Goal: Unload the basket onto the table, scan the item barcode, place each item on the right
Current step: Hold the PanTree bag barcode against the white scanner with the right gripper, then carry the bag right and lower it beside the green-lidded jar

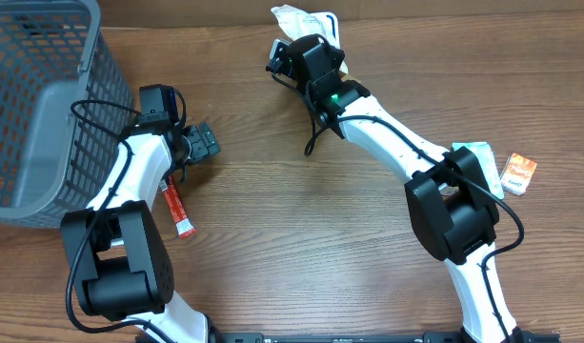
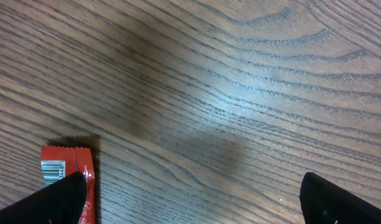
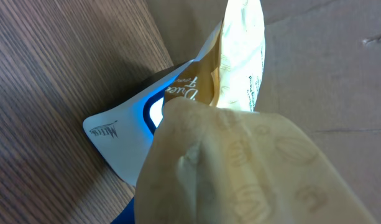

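1. Desk (image 1: 301, 257): wood-grain.
2. Basket (image 1: 25, 114): grey mesh, far left corner of the desk.
3. Cream pouch (image 3: 240, 162): far centre edge, over a blue-and-white packet (image 3: 119, 140) and right at my right gripper (image 1: 290, 55). It hides my fingers, so I cannot tell whether they are clenched.
4. My left gripper (image 2: 190, 190): spread wide, holding nothing.
5. Red packet (image 2: 66, 163): by the left gripper's fingertip, barcode showing.

A barcode label (image 2: 53, 172) stands on the red flat wrapper (image 2: 83, 160) at seven o'clock; cursive script on the white-and-blue glossy packet (image 3: 119, 143) is illegible.
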Controlling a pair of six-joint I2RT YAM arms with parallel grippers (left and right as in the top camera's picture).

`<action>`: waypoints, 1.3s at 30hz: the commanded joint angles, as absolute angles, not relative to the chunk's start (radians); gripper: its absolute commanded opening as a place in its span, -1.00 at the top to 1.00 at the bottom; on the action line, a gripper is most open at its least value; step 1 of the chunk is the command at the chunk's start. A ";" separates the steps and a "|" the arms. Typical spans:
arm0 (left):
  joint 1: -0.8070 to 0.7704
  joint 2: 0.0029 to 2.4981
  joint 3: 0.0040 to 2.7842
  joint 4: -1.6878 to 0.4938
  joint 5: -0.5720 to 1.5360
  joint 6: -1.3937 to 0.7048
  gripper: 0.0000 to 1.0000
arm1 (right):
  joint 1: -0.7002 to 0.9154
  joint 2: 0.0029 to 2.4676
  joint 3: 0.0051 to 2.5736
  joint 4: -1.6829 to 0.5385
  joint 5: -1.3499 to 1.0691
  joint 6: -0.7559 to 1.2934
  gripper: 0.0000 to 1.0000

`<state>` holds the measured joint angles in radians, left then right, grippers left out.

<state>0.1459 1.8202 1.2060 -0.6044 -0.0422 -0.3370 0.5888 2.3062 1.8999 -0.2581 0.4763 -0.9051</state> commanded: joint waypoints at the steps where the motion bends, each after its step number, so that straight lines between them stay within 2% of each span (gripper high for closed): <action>1: 0.151 1.830 1.227 -0.601 -0.052 -0.321 -1.00 | 0.582 2.306 1.924 -0.249 0.481 -0.882 0.93; 25: 0.151 1.830 1.227 -0.601 -0.052 -0.321 -1.00 | 0.582 2.289 1.924 -0.347 0.399 -0.782 0.93; 34: 0.151 1.830 1.227 -0.601 -0.052 -0.321 -1.00 | 0.580 2.104 1.924 -0.373 0.389 -0.680 0.93; 39: 0.151 1.830 1.227 -0.601 -0.052 -0.321 -1.00 | 0.579 1.971 1.924 -0.531 0.379 -0.568 0.93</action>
